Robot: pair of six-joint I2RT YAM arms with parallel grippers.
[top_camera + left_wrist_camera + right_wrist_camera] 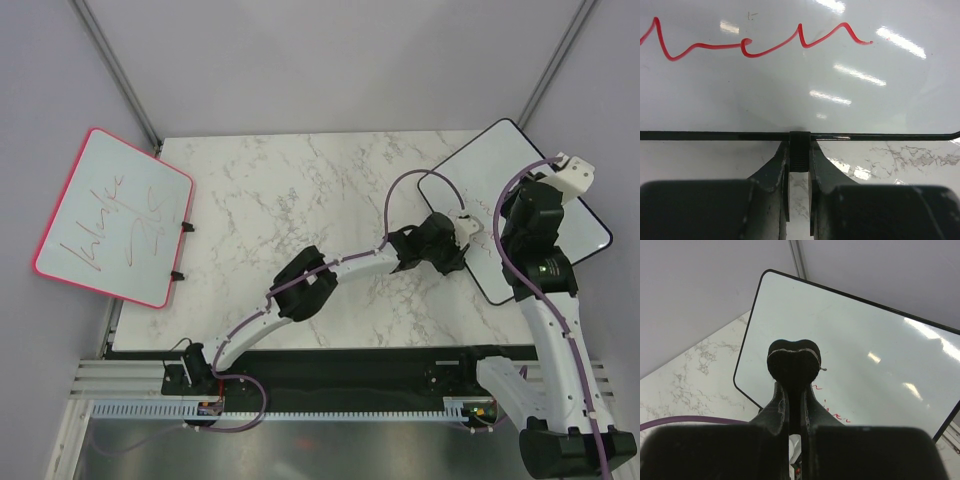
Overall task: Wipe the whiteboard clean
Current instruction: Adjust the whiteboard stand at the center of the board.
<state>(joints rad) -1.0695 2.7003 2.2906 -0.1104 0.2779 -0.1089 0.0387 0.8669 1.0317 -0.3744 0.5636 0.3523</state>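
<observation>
Both jaws are closed. Nearest, the left jaws pinch a small black tab [800,150] on the near-left edge of the whiteboard [470,165], right at its thin black frame [715,135]. The right jaws clamp what I take for the eraser [792,360], a dark round-topped piece. It hangs above the board's far-right part and looks clear of the face. The board lies at a slant on the far right of the worktop [300,190], with one corner pointing near and one toward the post [555,60] in the far-right corner.

The step in hand seems to be shifting the board while the eraser stays up high. To do it well, the left grip should hold the tab firm and level so the board slides without lifting. The eraser should then land flat and sweep along the red writing [755,47]. That writing runs just beyond the tab, so it is toward the left jaws rather than under the eraser. Overlapping strokes with even pressure should clear it.

Room is tight. The writing sits close to the left jaws, so strokes risk bumping them, and the left arm's purple cable [395,195] arcs by the board's left corner. Far and right, wall and post hem the board in. To the left the worktop shows bare marble, up to the pink board [110,215] at the left edge.
</observation>
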